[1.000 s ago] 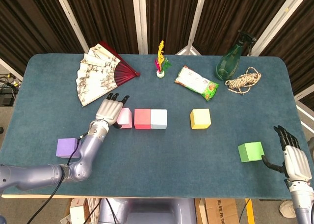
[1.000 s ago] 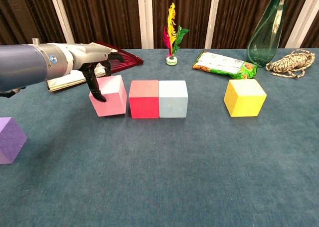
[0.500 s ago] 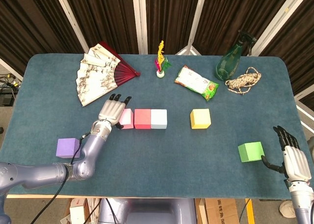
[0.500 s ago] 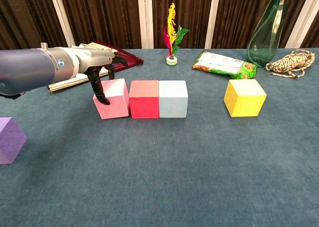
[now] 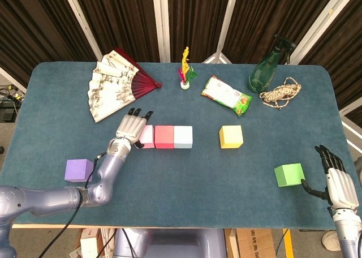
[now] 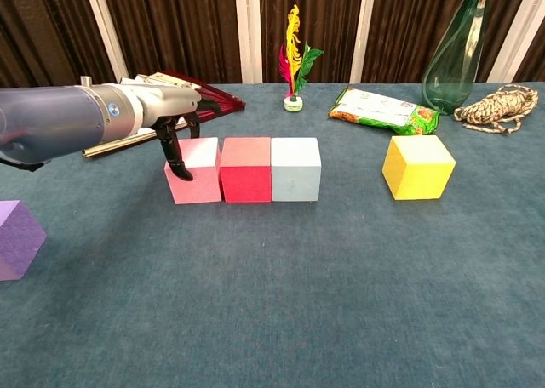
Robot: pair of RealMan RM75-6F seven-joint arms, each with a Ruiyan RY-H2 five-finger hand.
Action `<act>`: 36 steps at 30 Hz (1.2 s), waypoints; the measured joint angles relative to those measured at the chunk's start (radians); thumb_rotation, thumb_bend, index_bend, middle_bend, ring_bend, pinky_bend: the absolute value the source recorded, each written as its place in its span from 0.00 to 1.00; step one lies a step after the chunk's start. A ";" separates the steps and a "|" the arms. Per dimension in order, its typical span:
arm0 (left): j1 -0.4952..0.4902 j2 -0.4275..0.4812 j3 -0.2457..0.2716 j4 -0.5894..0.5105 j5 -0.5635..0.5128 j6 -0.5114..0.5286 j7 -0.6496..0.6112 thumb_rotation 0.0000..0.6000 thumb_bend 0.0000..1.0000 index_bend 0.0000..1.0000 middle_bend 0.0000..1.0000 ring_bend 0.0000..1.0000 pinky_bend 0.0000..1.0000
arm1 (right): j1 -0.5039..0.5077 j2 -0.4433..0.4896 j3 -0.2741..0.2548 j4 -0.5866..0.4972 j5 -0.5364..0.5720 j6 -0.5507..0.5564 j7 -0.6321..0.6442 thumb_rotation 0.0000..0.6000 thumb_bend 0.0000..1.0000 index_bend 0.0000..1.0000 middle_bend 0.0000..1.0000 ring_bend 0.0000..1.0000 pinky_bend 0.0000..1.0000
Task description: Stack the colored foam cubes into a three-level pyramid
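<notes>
Three foam cubes form a row at mid-table: pink cube point(image 5: 147, 136) point(image 6: 195, 170), red cube point(image 5: 164, 136) point(image 6: 246, 168) and pale blue cube point(image 5: 182, 137) point(image 6: 295, 168), sides touching. My left hand point(image 5: 130, 129) point(image 6: 174, 128) grips the pink cube with its thumb in front and its fingers behind. A yellow cube point(image 5: 231, 136) point(image 6: 417, 166) stands apart to the right. A purple cube point(image 5: 78, 170) point(image 6: 17, 238) sits at the near left. A green cube point(image 5: 289, 174) lies at the near right, just left of my right hand point(image 5: 335, 177), which is open and apart from it.
At the back lie a folding fan point(image 5: 116, 88), a feather shuttlecock point(image 5: 185, 71) point(image 6: 294, 60), a snack bag point(image 5: 226, 95) point(image 6: 383, 110), a green spray bottle point(image 5: 267, 69) point(image 6: 456, 52) and a coil of rope point(image 5: 280, 93) point(image 6: 498, 107).
My left hand has moved the pink cube rightward and squared it up, closing the gap until it touches the red cube. The right hand has hardly moved.
</notes>
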 measured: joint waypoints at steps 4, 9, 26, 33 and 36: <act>-0.004 -0.005 0.001 0.005 -0.001 -0.002 0.000 1.00 0.24 0.00 0.42 0.07 0.06 | 0.000 0.000 0.000 0.000 0.001 0.000 0.000 1.00 0.32 0.00 0.00 0.00 0.00; -0.007 -0.008 0.000 0.005 0.003 -0.005 -0.006 1.00 0.24 0.00 0.42 0.07 0.06 | -0.001 0.000 0.000 0.000 0.001 0.000 0.000 1.00 0.32 0.00 0.00 0.00 0.00; -0.001 0.003 0.014 -0.015 0.021 -0.008 -0.026 1.00 0.24 0.00 0.42 0.07 0.06 | -0.005 -0.003 0.000 -0.002 0.001 0.009 -0.010 1.00 0.32 0.00 0.00 0.00 0.00; -0.003 -0.001 0.019 -0.005 0.018 -0.010 -0.024 1.00 0.24 0.00 0.37 0.07 0.06 | -0.004 -0.002 0.000 -0.004 0.005 0.006 -0.014 1.00 0.32 0.00 0.00 0.00 0.00; -0.003 0.001 0.022 -0.005 0.011 -0.009 -0.021 1.00 0.23 0.00 0.33 0.07 0.06 | -0.004 -0.002 0.000 -0.006 0.006 0.005 -0.013 1.00 0.33 0.00 0.00 0.00 0.00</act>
